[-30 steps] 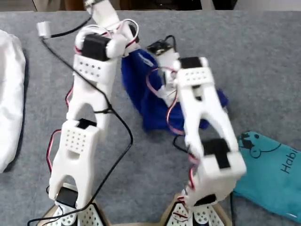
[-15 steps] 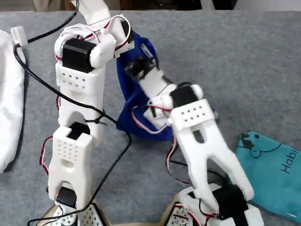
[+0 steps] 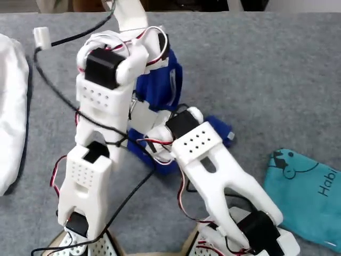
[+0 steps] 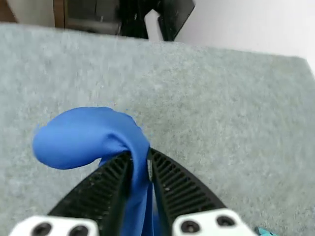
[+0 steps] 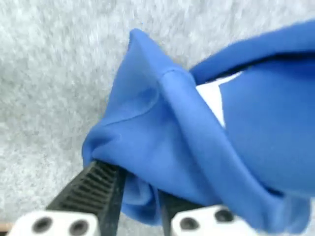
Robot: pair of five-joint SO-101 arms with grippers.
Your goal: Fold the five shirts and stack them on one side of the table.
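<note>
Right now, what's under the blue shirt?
Gray table surface shows all around the blue shirt, which is bunched and pinched by the left gripper and the right gripper. The patch directly beneath is covered by the cloth, so nothing there can be confirmed.

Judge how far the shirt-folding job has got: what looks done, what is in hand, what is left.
Done: nothing stacked; the white shirt and teal shirt lie apart at opposite sides. In hand: the blue shirt, bunched, pinched by left gripper and right gripper. Left: folding it and the others, then stacking them on one side.
</note>
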